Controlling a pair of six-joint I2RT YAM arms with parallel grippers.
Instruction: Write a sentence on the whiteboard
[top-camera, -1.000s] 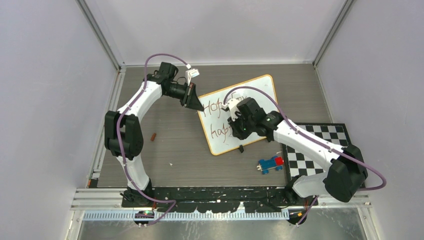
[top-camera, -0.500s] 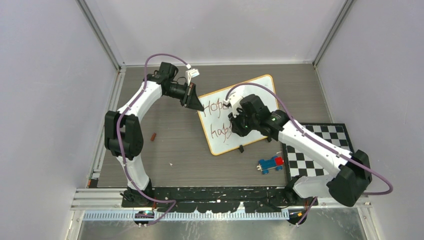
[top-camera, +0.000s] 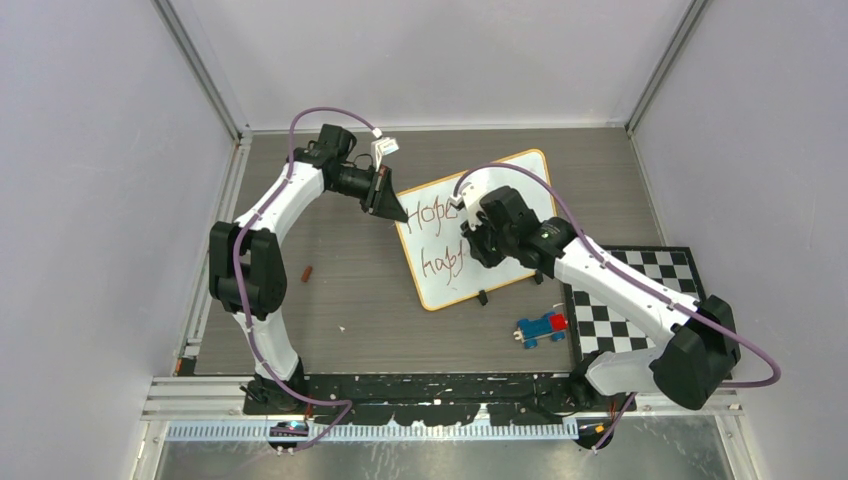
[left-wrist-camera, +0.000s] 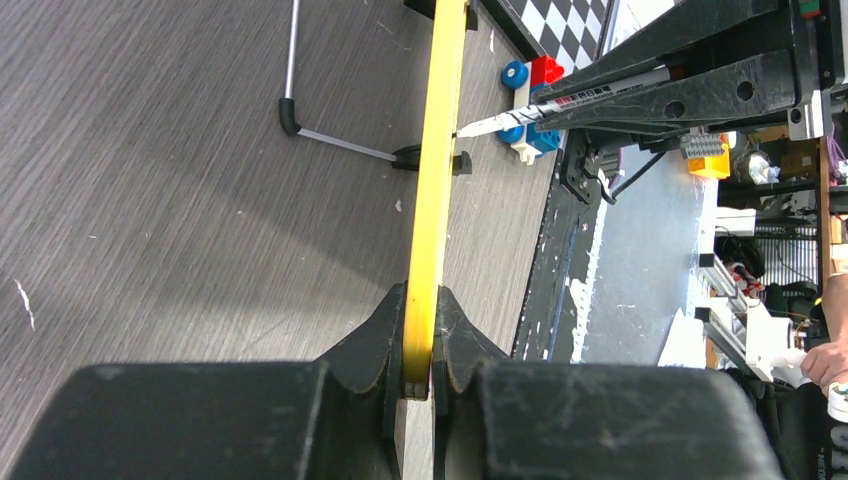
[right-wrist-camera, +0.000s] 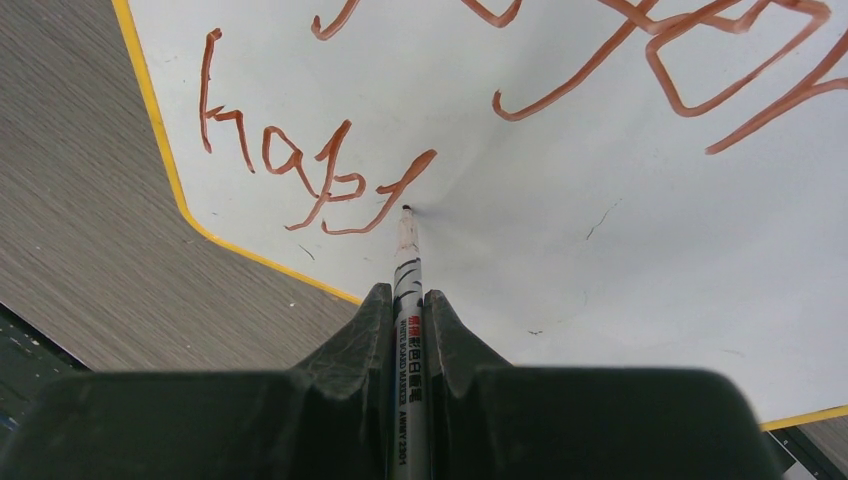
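Observation:
A white whiteboard (top-camera: 520, 185) with a yellow rim lies tilted mid-table, with two lines of red-brown writing, the lower reading "hapf". My left gripper (top-camera: 392, 208) is shut on its yellow edge (left-wrist-camera: 437, 180) at the board's far-left corner. My right gripper (top-camera: 478, 247) is shut on a white marker (right-wrist-camera: 407, 300), upright between the jaws. The marker's tip touches the board (right-wrist-camera: 600, 150) just right of the lower line's last stroke. From the left wrist, the marker (left-wrist-camera: 560, 102) meets the board's edge-on face.
A blue and red toy train (top-camera: 541, 327) lies near the board's front. A black-and-white chequered mat (top-camera: 640, 300) is at the right. A small brown piece (top-camera: 308, 272) lies left. The board's small black stand feet show at its front edge.
My right gripper has moved slightly up and away, uncovering more of the writing. The left arm and the board have stayed put.

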